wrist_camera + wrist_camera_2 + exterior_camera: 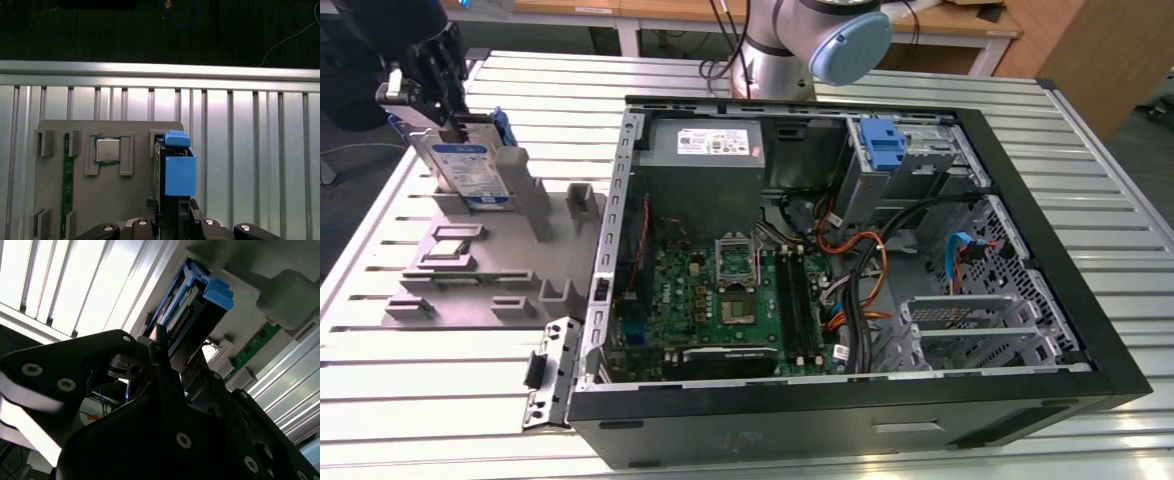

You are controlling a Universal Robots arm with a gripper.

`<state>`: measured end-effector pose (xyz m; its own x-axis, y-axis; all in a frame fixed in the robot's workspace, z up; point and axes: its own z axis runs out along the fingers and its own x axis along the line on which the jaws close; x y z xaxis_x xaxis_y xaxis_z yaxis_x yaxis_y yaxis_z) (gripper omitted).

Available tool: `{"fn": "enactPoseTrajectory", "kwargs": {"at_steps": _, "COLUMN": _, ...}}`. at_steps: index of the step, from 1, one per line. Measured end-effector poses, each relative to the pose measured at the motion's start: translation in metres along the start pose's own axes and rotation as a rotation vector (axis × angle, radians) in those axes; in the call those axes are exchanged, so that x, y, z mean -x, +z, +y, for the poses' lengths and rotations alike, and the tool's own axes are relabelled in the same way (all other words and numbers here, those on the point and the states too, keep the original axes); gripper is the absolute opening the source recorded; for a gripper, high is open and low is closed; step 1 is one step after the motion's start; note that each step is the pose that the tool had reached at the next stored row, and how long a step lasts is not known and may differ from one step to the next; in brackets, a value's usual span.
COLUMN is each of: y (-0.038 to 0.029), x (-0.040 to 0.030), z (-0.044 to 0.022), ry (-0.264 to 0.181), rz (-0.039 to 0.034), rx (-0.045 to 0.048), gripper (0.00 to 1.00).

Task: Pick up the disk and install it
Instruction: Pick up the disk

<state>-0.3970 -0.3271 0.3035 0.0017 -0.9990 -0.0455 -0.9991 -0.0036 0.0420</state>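
Gripper is clamped on the top edge of the disk — a flat silver hard drive with a white-and-blue label in a blue plastic carrier. Its fingers are narrow, one on each face. The disk stands upright straight below the gripper, its lower end at the slotted grey plastic fixture block. It hasn't cleared the slot yet.

In the first wrist view the carrier shows edge-on as a blue strip running out from between the fingers. A square silver processor chip sits in a fixture pocket just beside it, and a green memory stick lies further along.

The open black computer case is well apart from the gripper, toward the exterior view's right — same ribbed aluminium table.
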Motion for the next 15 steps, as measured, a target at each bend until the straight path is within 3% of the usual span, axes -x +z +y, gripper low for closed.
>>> {"fn": "enactPoseTrajectory", "kwargs": {"at_steps": 15, "y": 0.0001, "x": 0.0000, "z": -0.0003, "ry": 0.019, "rz": -0.0011, "rx": -0.0010, "gripper": 0.35}}
